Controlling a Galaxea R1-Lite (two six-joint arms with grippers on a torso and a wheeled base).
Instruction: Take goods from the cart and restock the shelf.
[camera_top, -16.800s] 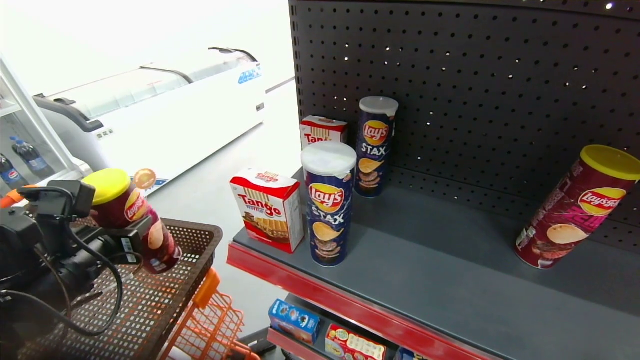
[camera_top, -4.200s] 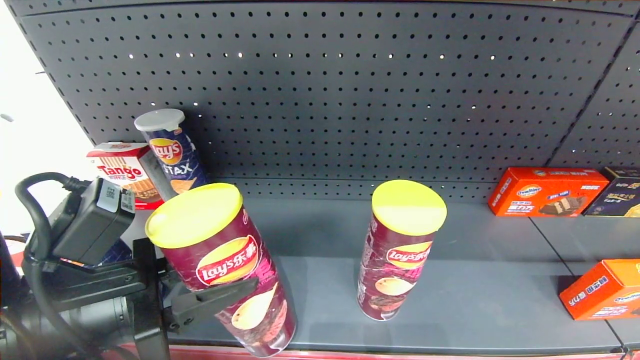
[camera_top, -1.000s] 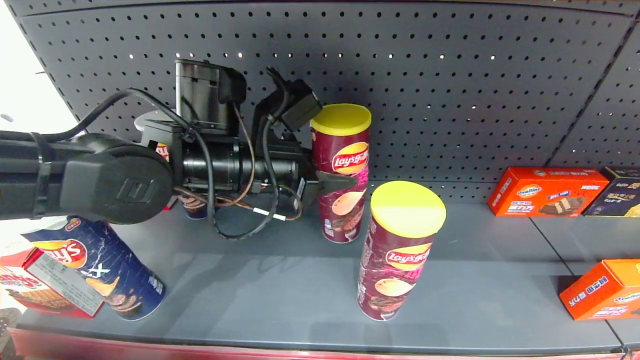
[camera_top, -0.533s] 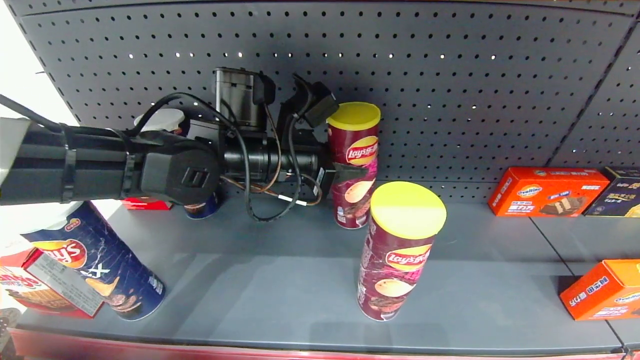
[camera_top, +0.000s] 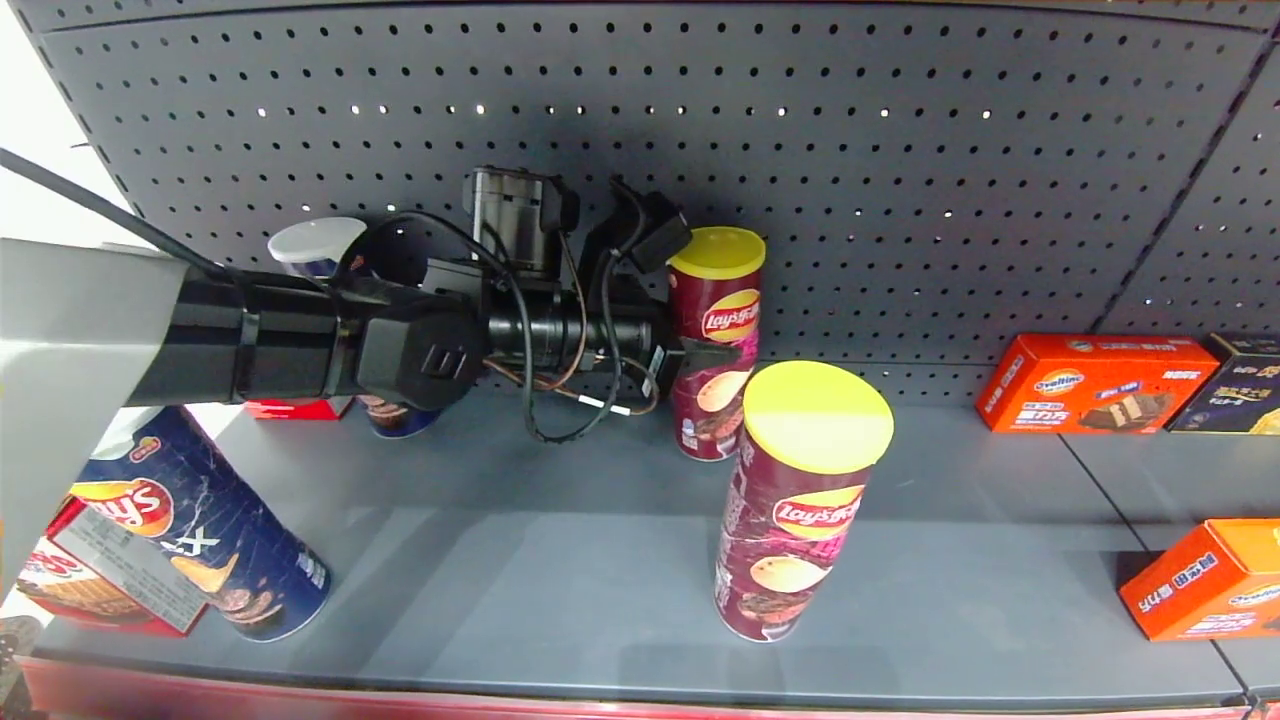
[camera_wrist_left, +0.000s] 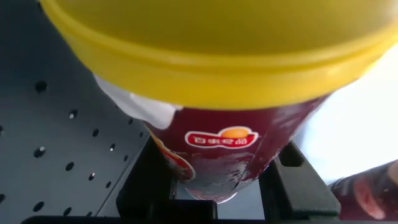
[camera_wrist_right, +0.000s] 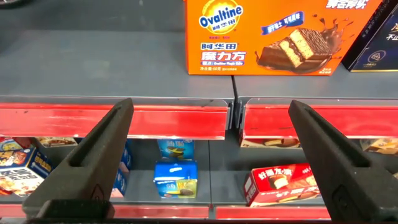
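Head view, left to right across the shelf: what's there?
Front blue can → white-lidded blue can → rear maroon can, in the left gripper → front maroon can → rear orange box.

Dark grey perforated panel lines the back.
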